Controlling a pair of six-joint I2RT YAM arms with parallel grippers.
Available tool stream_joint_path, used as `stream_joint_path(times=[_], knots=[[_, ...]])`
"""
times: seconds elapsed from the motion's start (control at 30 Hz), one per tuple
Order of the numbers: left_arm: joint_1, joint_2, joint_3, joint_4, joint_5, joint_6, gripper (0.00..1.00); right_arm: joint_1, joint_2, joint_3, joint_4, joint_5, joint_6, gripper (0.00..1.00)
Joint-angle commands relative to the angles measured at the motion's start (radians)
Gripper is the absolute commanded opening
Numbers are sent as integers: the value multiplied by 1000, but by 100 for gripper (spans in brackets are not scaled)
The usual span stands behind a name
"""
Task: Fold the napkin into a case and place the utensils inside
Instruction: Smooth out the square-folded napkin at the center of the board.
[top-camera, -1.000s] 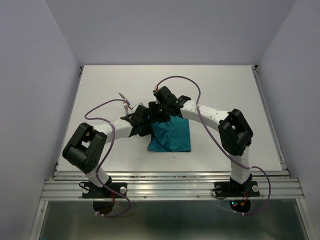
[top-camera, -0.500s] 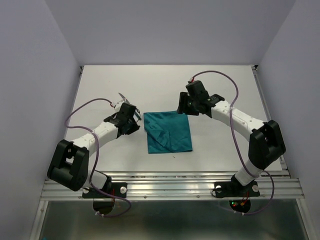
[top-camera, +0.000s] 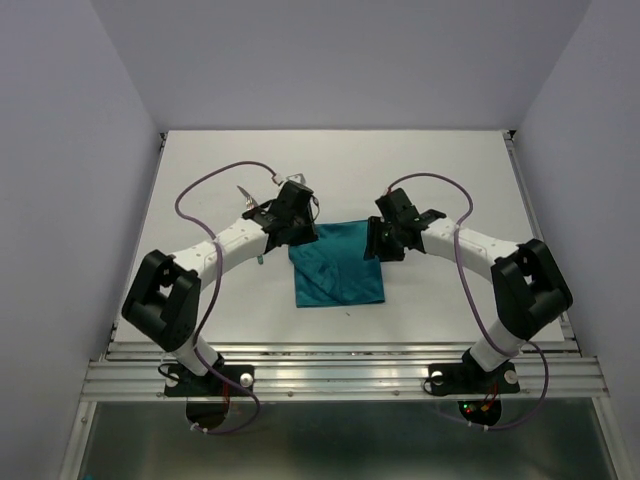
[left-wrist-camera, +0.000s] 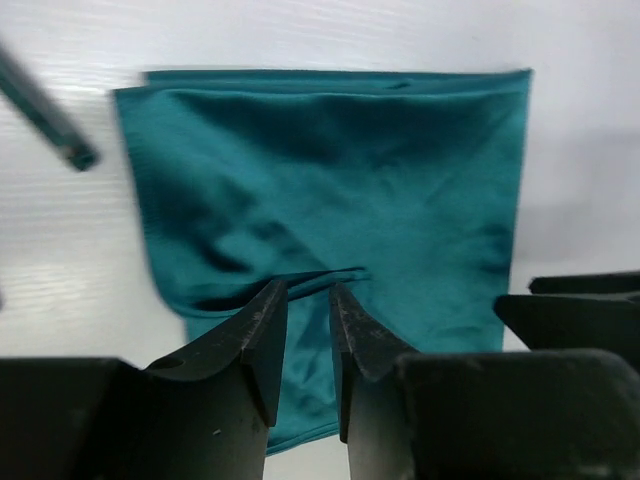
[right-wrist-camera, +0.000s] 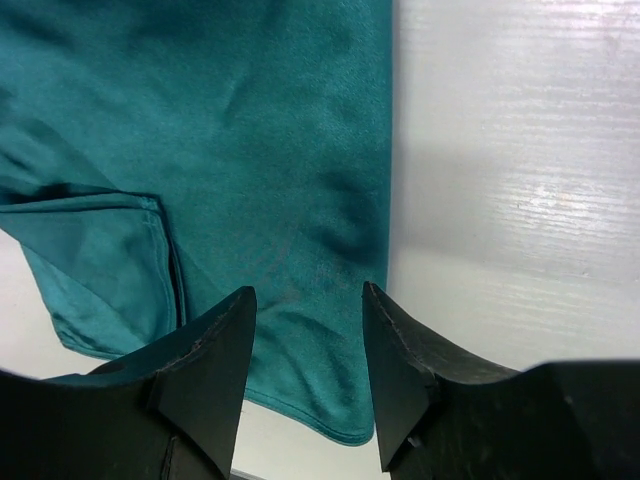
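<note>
The teal-green napkin lies folded and flat on the white table, with a loose flap in its near left part. My left gripper hovers at its far left corner, jaws a narrow gap apart over the cloth, holding nothing. My right gripper hovers at the middle of the right edge, open, its jaws straddling the napkin's edge. A utensil's teal handle lies just left of the napkin. In the top view a silver tip shows behind the left arm, which hides the rest.
The white table has raised rails on its left and right sides and a metal rail along its near edge. Purple cables loop above both arms. The right gripper's black body shows in the left wrist view.
One second ago both grippers were together over the napkin's far edge. They then swung apart off the cloth. Now the left has come back to a far corner and the right to the middle of the right edge, and the napkin lies flat.
</note>
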Motion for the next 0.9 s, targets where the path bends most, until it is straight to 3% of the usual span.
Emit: stream_joint_path(times=[0.0,0.4,0.87], knots=[[-84,69,97,5,69,75,36,6,4,-15,47,21,8,52],[-194,250,177,96,250,113,37,-3,76,-6,73,58,-21,52],[-207,325,127,96,255,132,36,-49,92,-46,136,15,-32,48]])
